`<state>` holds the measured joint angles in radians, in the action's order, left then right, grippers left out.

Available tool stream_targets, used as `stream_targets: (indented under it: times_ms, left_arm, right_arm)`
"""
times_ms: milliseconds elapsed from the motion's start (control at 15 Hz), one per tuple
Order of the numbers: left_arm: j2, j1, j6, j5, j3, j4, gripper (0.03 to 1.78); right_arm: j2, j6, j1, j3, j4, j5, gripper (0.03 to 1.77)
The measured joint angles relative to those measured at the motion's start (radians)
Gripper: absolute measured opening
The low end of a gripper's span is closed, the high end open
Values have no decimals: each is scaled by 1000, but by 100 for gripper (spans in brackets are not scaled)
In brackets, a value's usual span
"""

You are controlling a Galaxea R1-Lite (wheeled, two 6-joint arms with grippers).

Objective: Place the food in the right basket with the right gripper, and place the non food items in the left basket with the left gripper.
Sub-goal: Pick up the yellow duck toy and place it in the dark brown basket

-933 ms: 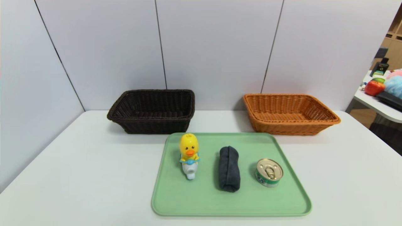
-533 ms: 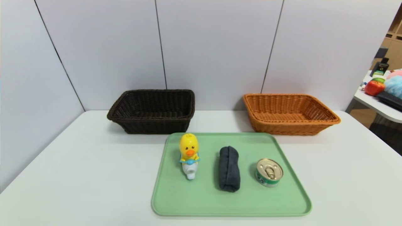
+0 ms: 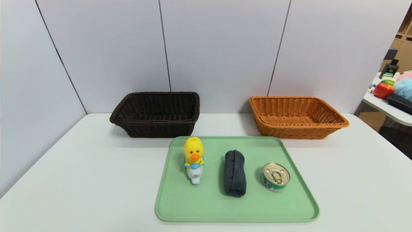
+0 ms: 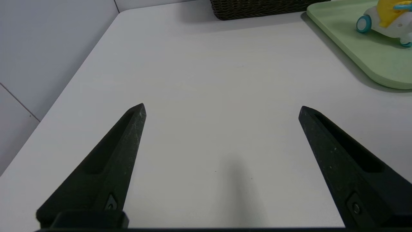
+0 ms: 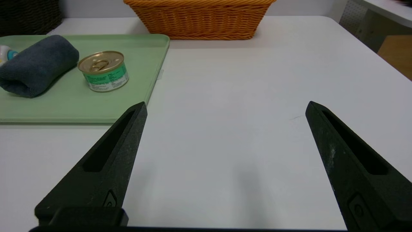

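A green tray (image 3: 206, 206) holds three things in a row: a yellow duck toy (image 3: 193, 158) on a white scooter, a rolled dark grey towel (image 3: 234, 173), and a small green-labelled food can (image 3: 275, 177). Behind the tray stand a dark brown basket (image 3: 157, 113) on the left and an orange basket (image 3: 296, 116) on the right, both with nothing inside. My left gripper (image 4: 222, 108) hovers open over bare table left of the tray, holding nothing. My right gripper (image 5: 226, 105) is open over bare table right of the tray, the can (image 5: 103, 71) off to one side. Neither arm shows in the head view.
The white table (image 3: 80, 174) is bounded by grey wall panels behind and on the left. A second table with assorted colourful items (image 3: 394, 88) stands off to the far right, beyond this table's edge.
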<state>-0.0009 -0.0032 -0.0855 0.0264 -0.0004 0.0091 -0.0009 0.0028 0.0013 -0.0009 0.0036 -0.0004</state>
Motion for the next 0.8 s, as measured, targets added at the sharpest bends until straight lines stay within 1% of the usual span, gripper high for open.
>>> stream_targets:
  times_ms: [333,467,533,600,667,800]
  left_arm:
    - [0,0,13,2,-2,0,169]
    - [0,0,13,5,-18,3,169]
    - [2,0,14,8,-35,9,169]
    - [8,0,14,9,-51,15,169]
    - [21,0,14,7,-70,22,169]
    - [57,0,16,4,-133,53,169]
  right_arm:
    - [0,-3,0,0,-3,3,170]
    - [0,13,0,-31,-6,7,170]
    - [0,21,0,-68,2,21,170]
    - [1,25,0,-111,23,47,170]
    - [3,27,0,-161,66,77,170]
    - [18,28,0,-251,163,102,170]
